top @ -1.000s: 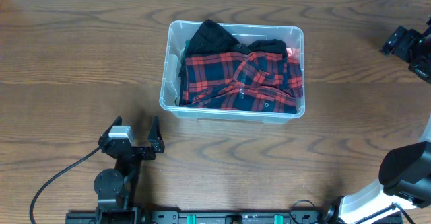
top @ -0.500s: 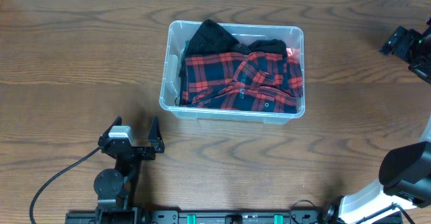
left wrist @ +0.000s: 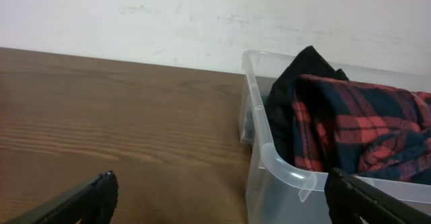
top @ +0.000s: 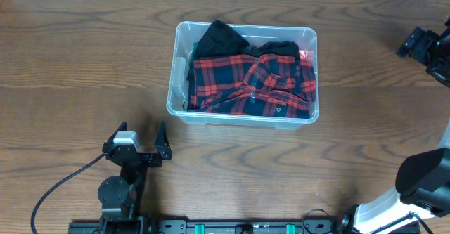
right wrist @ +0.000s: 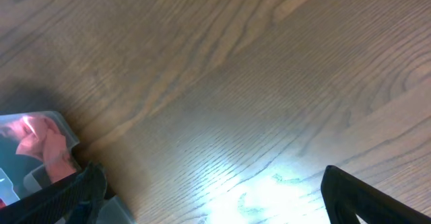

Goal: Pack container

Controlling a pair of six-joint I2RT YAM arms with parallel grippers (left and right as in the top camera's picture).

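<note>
The clear plastic container (top: 178,109) stands mid-table, filled with a red and navy plaid shirt (top: 253,86) and black clothing (top: 218,39). In the left wrist view the container's rim (left wrist: 269,150) and the plaid shirt (left wrist: 350,130) sit ahead to the right. My left gripper (top: 140,144) hovers near the front edge, left of the container, open and empty, fingertips (left wrist: 101,187) wide apart. My right gripper (top: 415,43) is at the far right edge, open and empty, over bare wood; a container corner (right wrist: 57,126) with red cloth shows at its left.
A black cable (top: 60,188) runs from the left gripper's wrist to the front edge. A white wall (left wrist: 202,15) lies beyond the table's far edge. Bare wood surrounds the container on all sides.
</note>
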